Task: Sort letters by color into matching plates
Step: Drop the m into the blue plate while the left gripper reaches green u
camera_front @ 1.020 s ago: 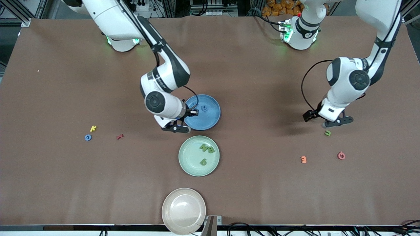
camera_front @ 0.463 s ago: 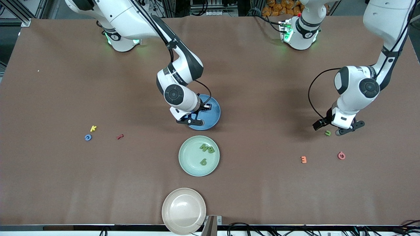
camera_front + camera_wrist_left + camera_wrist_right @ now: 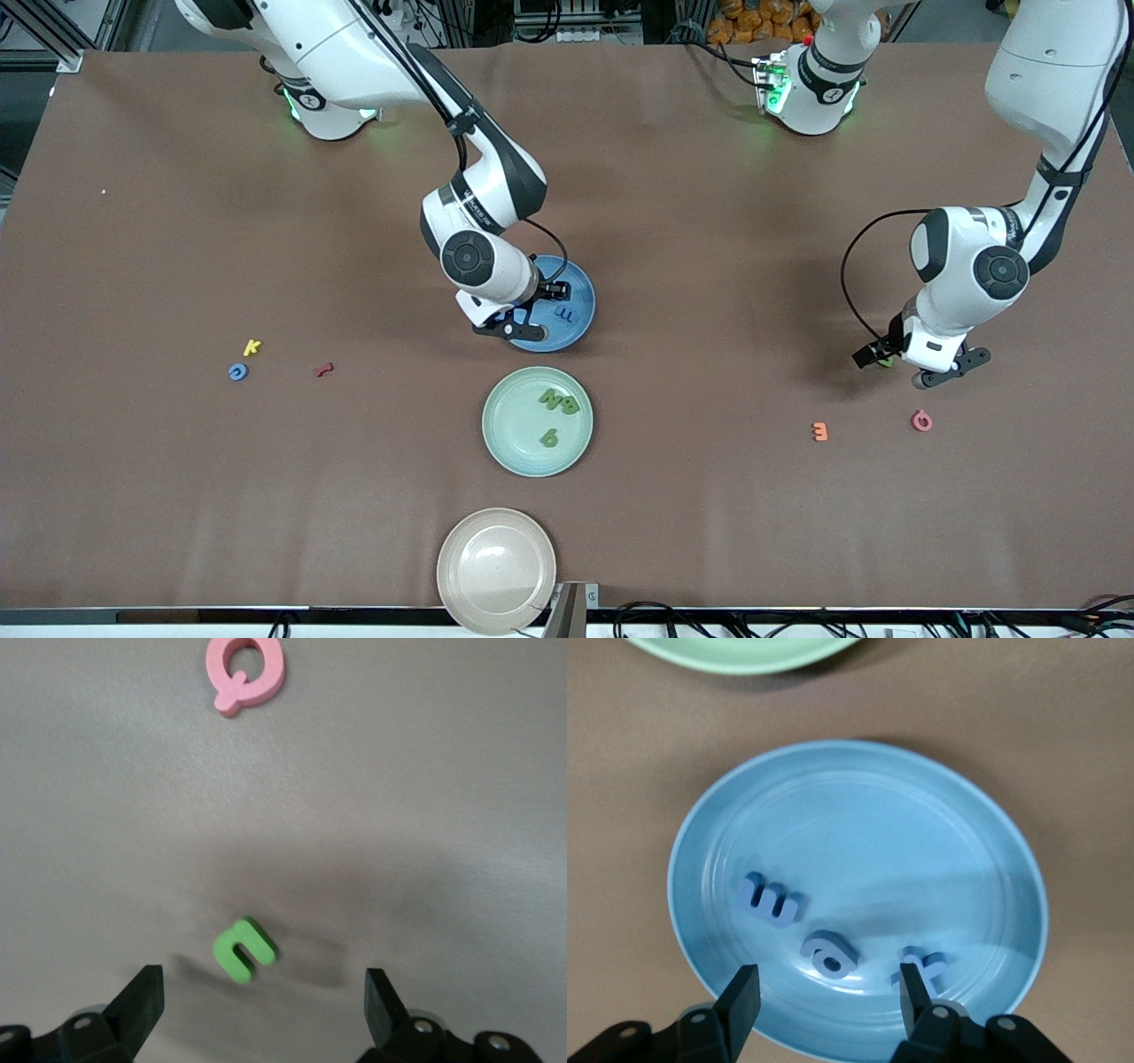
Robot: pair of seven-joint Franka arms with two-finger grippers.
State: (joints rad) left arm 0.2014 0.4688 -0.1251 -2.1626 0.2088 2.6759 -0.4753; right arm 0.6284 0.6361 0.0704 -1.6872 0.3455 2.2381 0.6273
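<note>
My right gripper (image 3: 516, 324) is open and empty low over the blue plate (image 3: 576, 285), at the edge nearer the right arm's end. In the right wrist view the gripper (image 3: 828, 988) hangs above three blue letters (image 3: 829, 954) that lie in the blue plate (image 3: 877, 833). One blue letter (image 3: 565, 313) shows in the front view. My left gripper (image 3: 908, 365) is open over a small green letter (image 3: 885, 361) on the table. In the left wrist view the green letter (image 3: 244, 948) lies just ahead of the open gripper (image 3: 263, 1001). The green plate (image 3: 496, 425) holds three green letters (image 3: 558, 400).
A pink letter (image 3: 921, 420) and an orange letter (image 3: 819, 431) lie nearer the front camera than the left gripper. A yellow letter (image 3: 252, 346), a blue letter (image 3: 237, 372) and a red letter (image 3: 324, 369) lie toward the right arm's end. A beige-pink plate (image 3: 496, 570) sits at the front edge.
My right gripper has opened over the blue plate, and a blue letter now shows there. My left gripper has moved over the green letter.
</note>
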